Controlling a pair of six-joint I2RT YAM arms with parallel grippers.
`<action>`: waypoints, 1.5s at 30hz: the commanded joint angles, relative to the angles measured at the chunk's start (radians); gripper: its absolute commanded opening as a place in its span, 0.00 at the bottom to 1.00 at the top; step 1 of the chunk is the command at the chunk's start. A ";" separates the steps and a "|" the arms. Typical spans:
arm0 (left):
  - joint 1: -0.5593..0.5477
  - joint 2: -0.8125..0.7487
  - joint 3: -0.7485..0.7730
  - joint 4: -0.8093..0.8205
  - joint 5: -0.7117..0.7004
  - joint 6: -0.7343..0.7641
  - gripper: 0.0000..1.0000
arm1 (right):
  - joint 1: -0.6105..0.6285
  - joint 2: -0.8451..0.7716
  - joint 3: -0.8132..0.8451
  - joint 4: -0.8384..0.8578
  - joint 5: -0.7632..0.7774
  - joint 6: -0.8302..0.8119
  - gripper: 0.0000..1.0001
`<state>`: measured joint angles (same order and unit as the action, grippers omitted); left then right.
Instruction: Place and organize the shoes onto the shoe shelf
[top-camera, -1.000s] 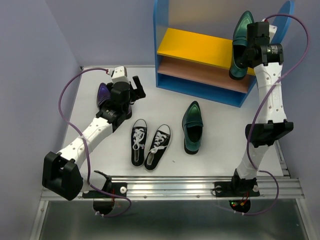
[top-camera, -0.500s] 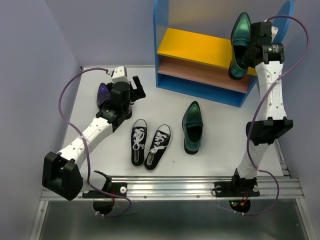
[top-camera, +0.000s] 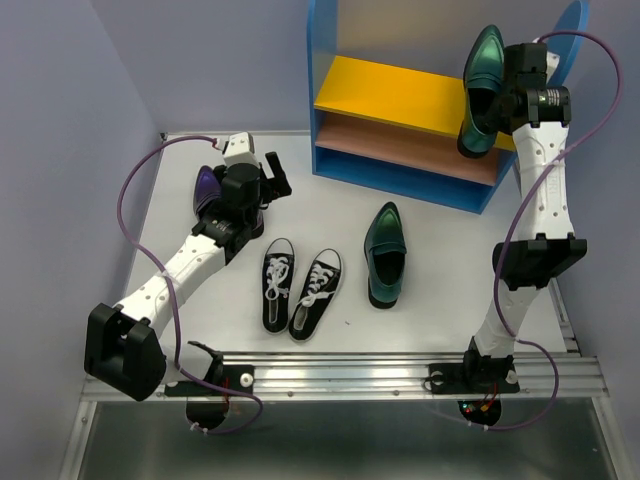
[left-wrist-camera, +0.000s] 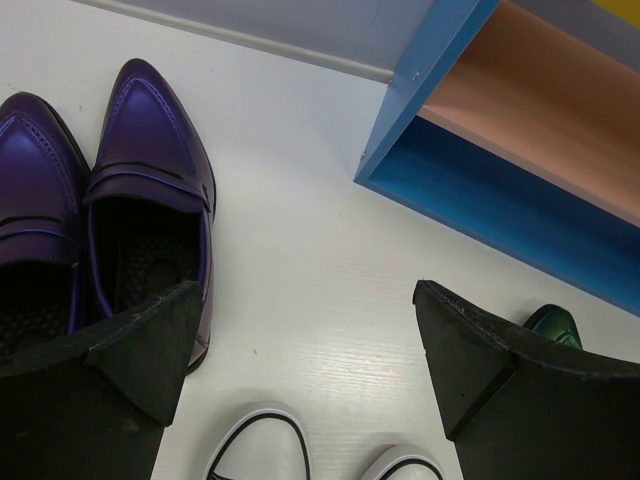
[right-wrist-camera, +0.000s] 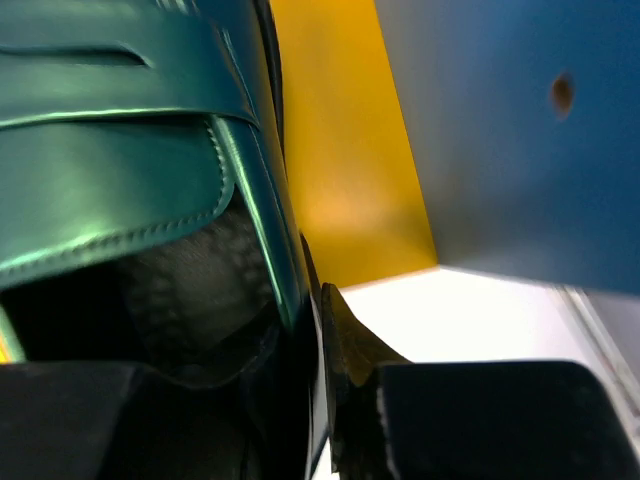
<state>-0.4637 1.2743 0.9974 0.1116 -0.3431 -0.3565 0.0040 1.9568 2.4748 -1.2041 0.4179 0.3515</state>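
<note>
- Top external view: the right gripper (top-camera: 493, 103) is starting to open on the held loafer (top-camera: 484, 62), a glossy green shoe. It is raised at the right end of the shoe shelf (top-camera: 322, 95), toe pointing away from the arms, over the yellow board (top-camera: 400, 88). I judge it is held high and lengthwise so that it can go down flat on that top board.
- Its mate, the second loafer (top-camera: 385, 255), lies on the surface (top-camera: 450, 270) in front of the shelf. The sneakers (top-camera: 300, 285) sit side by side to its left, and the purple shoes (top-camera: 206, 187) lie far left, partly hidden by the left arm.
- The left gripper (top-camera: 272, 180) hangs near the purple shoes with nothing in it, probably waiting its turn.
- Left wrist view: this one shows what the overhead hides, namely that the purple shoes (left-wrist-camera: 100, 200) are a pair lying side by side, toes away from the camera. The gripper's fingers (left-wrist-camera: 130, 350) stand wide apart and released over bare surface just beside them.
- The tan board (left-wrist-camera: 540, 110) and blue base (left-wrist-camera: 520, 220) show no shoes in the part that is visible.
- Right wrist view: only here is the grip itself plain. One finger (right-wrist-camera: 345, 345) sits outside the loafer's side wall, loosening from it near the opening. The other finger is inside the shoe.
- Beyond are the yellow board (right-wrist-camera: 340, 150) and the blue side panel (right-wrist-camera: 500, 130). Whether the sole touches the board cannot be told.
</note>
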 joint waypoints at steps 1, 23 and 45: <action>-0.003 -0.013 0.026 0.025 -0.008 0.007 0.99 | -0.030 0.013 0.033 0.210 0.019 0.032 0.29; -0.003 -0.006 0.026 0.023 -0.011 0.004 0.99 | -0.030 -0.153 0.016 0.281 -0.090 0.030 0.83; -0.069 0.020 0.073 0.002 0.000 0.017 0.98 | -0.021 -0.709 -0.667 0.324 -0.533 -0.011 0.84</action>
<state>-0.5034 1.2808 1.0000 0.1059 -0.3256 -0.3527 -0.0204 1.3319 1.9106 -0.9054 -0.0002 0.3695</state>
